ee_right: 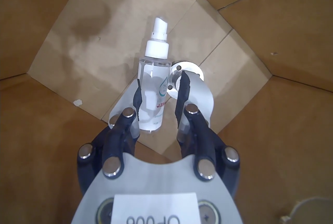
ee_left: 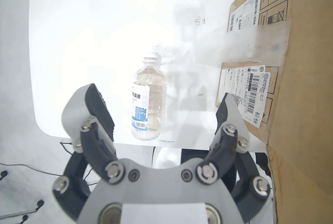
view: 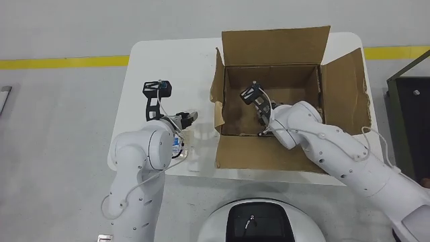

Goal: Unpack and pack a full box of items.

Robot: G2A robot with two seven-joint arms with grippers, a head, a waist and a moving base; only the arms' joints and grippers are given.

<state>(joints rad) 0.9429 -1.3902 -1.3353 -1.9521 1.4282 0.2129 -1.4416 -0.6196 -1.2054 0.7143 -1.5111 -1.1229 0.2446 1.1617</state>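
An open cardboard box (view: 271,46) stands on the white table (view: 168,60). Inside it a clear spray bottle (ee_right: 153,84) with a white pump head lies on the box floor. My right gripper (ee_right: 160,97) is down in the box, open, with its fingers astride the bottle's body; one pad touches the bottle and a small gap shows at the other. A clear bottle (ee_left: 148,103) with a white cap and a blue-and-white label lies on the table near its front edge. Above it hangs my left gripper (ee_left: 161,101), wide open and holding nothing.
The box's labelled outer wall (ee_left: 299,53) stands close beside the left gripper. A round metal flange (ee_right: 179,71) lies by the spray bottle on the box floor. Box flaps (view: 346,87) stick out on all sides. The table's far left part is bare.
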